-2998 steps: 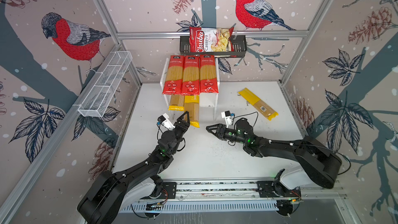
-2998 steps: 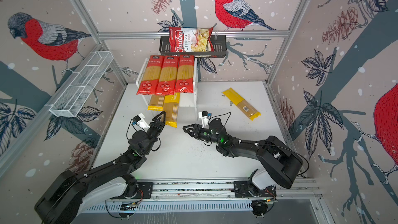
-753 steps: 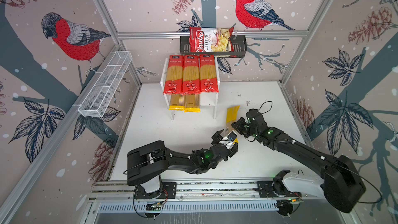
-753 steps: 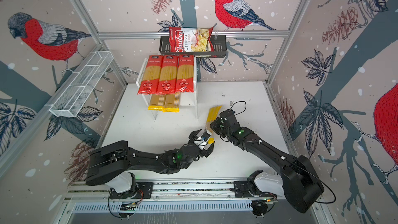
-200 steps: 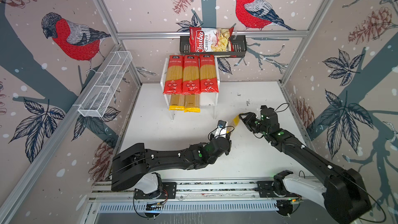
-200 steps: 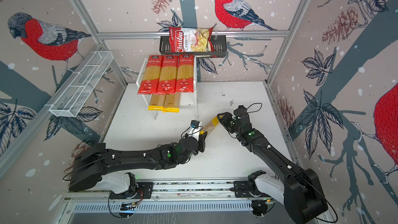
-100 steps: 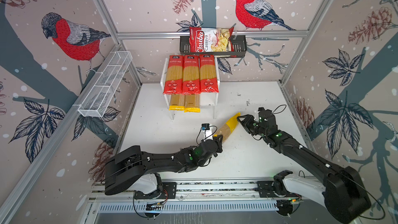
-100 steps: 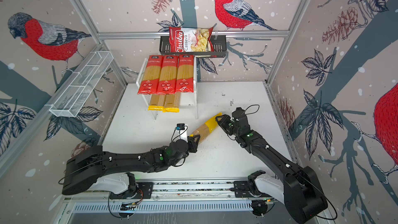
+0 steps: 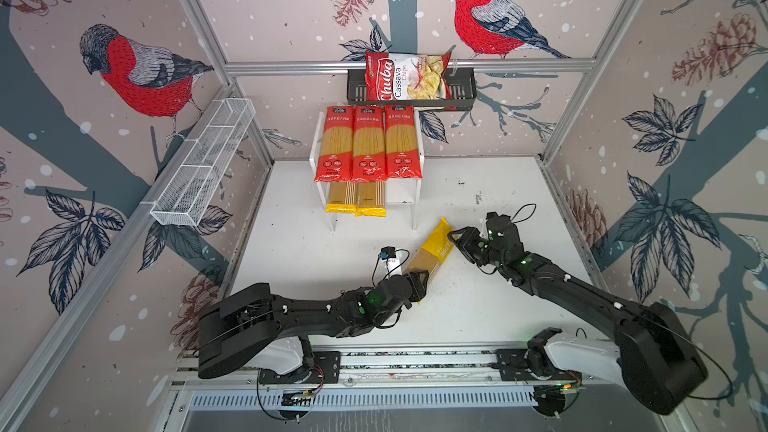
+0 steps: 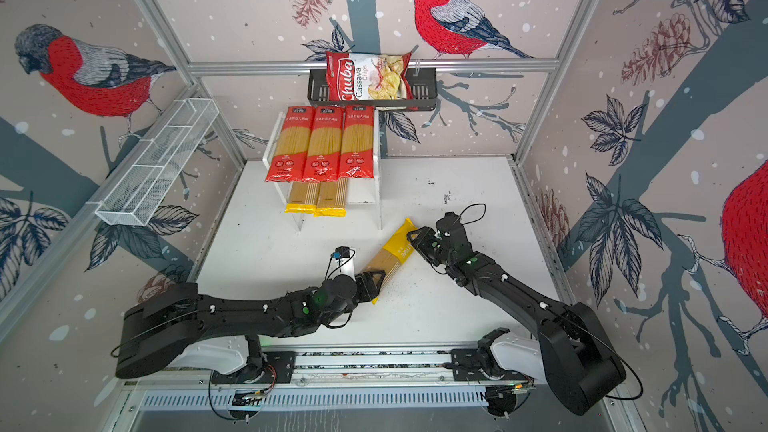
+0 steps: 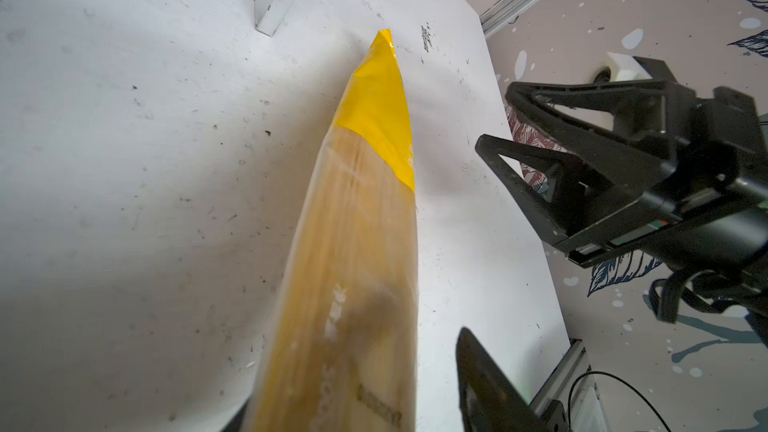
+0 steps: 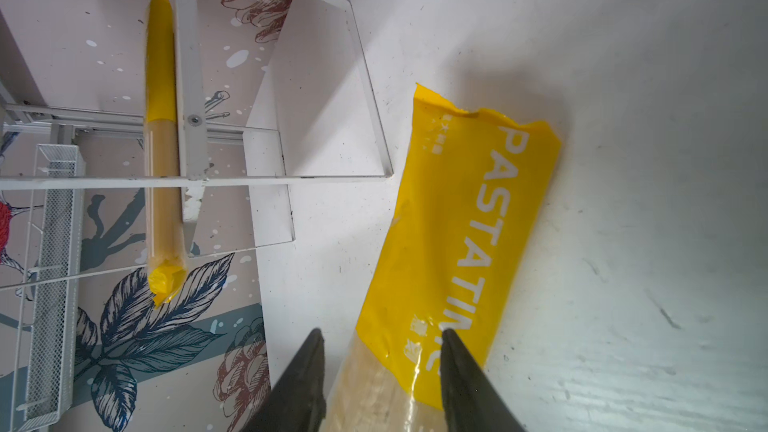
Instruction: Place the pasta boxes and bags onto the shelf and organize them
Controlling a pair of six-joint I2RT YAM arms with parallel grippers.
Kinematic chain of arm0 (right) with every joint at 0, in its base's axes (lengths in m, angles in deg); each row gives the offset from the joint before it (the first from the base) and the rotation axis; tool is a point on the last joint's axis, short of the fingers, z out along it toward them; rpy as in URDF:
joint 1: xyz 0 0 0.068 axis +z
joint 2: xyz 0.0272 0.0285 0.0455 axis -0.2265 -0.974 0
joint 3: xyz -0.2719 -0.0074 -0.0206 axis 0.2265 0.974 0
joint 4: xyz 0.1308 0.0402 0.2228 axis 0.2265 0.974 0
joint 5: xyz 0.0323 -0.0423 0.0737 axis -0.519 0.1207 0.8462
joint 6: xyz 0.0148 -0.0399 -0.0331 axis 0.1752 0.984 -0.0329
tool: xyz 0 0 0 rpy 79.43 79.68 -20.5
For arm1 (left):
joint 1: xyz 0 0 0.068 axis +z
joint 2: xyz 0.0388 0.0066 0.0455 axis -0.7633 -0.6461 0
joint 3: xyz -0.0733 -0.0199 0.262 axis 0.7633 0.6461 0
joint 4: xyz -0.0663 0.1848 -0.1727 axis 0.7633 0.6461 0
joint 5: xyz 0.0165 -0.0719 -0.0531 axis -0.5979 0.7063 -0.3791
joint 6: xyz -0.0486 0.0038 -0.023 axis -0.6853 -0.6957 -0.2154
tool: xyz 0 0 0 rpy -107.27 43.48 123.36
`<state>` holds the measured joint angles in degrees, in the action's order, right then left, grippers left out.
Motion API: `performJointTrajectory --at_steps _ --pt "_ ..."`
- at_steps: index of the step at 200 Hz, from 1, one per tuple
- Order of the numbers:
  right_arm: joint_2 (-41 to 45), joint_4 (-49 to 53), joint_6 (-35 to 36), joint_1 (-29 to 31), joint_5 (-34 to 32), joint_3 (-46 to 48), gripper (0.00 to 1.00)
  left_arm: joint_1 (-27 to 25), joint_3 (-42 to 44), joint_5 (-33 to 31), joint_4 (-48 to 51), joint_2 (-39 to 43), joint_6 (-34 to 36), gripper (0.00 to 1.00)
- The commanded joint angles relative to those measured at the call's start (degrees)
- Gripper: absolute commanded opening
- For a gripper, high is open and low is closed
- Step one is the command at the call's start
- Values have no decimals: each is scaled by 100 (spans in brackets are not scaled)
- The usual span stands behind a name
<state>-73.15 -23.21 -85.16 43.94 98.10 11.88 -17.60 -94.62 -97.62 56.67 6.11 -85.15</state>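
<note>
A yellow pasta packet (image 9: 434,249) (image 10: 395,255) lies slanted on the white table in front of the shelf (image 9: 401,195) (image 10: 361,195). My left gripper (image 9: 419,280) (image 10: 374,280) straddles its near, clear end with the jaws open. In the left wrist view one finger (image 11: 478,367) stands apart from the packet (image 11: 361,243). My right gripper (image 9: 455,238) (image 11: 496,120) is open and empty beside the packet's yellow far end (image 12: 457,222). Three red pasta packets (image 9: 368,143) lie side by side on the shelf's top board. Two yellow pasta packets (image 9: 357,199) lie on the lower tier.
A red-and-white chips bag (image 9: 405,76) sits in a black basket (image 9: 463,89) on the back wall. A white wire mesh tray (image 9: 203,164) hangs on the left wall. The shelf's thin front legs (image 12: 374,118) stand close to the packet's far end.
My left gripper has opened its jaws on the yellow packet after carrying it leftward and nearer. The packet has swung round to slant the other way. The right gripper has stayed open.
</note>
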Motion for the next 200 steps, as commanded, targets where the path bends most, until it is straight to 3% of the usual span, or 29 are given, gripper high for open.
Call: performJointTrajectory --at_steps 1,29,73,153,200 --pt "-80 -52 19 82 -151 80 47 2 -104 -118 194 182 28 64" --pt "-145 18 18 225 -261 236 50 3 -199 -443 1070 326 114 71" --pt "-197 57 3 325 -318 482 54 25 -173 -580 1361 539 509 77" --pt "-1145 -479 66 381 -250 308 57 540 -373 198 755 47 1619 77" --pt "-2000 -692 338 428 -195 -309 43 828 -537 230 764 -405 1902 73"
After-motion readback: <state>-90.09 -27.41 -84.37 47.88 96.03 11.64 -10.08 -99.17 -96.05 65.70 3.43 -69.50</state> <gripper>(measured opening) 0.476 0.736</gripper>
